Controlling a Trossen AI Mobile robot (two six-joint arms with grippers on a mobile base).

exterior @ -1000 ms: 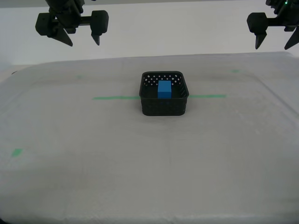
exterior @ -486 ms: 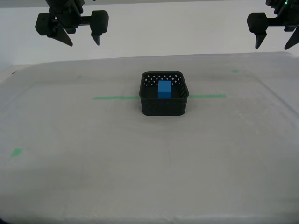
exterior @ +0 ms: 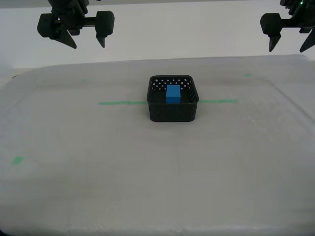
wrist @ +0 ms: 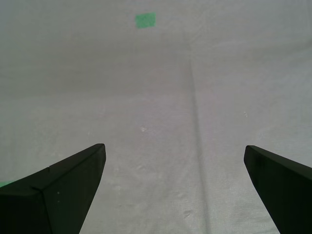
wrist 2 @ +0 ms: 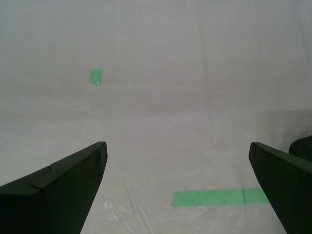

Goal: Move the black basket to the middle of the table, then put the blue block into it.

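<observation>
In the exterior view, the small black perforated plastic basket sits near the middle of the large table with its pale grey-white cloth, astride a thin green tape strip that runs from 9 to 3 o'clock. The solid bright blue rectangular block is inside it, towards the far wall. It looks taller than it is wide, so I judge its long axis upright, faces square to the basket walls. The basket is roughly square with no clear long axis, and its walls lie parallel to the tape. Two grippers hang high over the far edge, well apart from the basket. It lies at about 4 o'clock from the one at upper left and 8 o'clock from the one at upper right, with the upper-left one clearly nearer. Both have their jaws spread wide around nothing.

In the second wrist view, my second gripper is wide open and empty over bare cloth. A green strip runs toward a dark sliver, possibly the basket's wall. That suggests this is the upper-left arm, though I cannot be sure.

In the first wrist view, my first gripper is likewise spread wide with nothing between its jaws. Only cloth, a small green tape square and a bit of another green tape at the left edge show, and neither the basket nor the block is in sight.

Both steps look done, so I judge that no grasp remains.
</observation>
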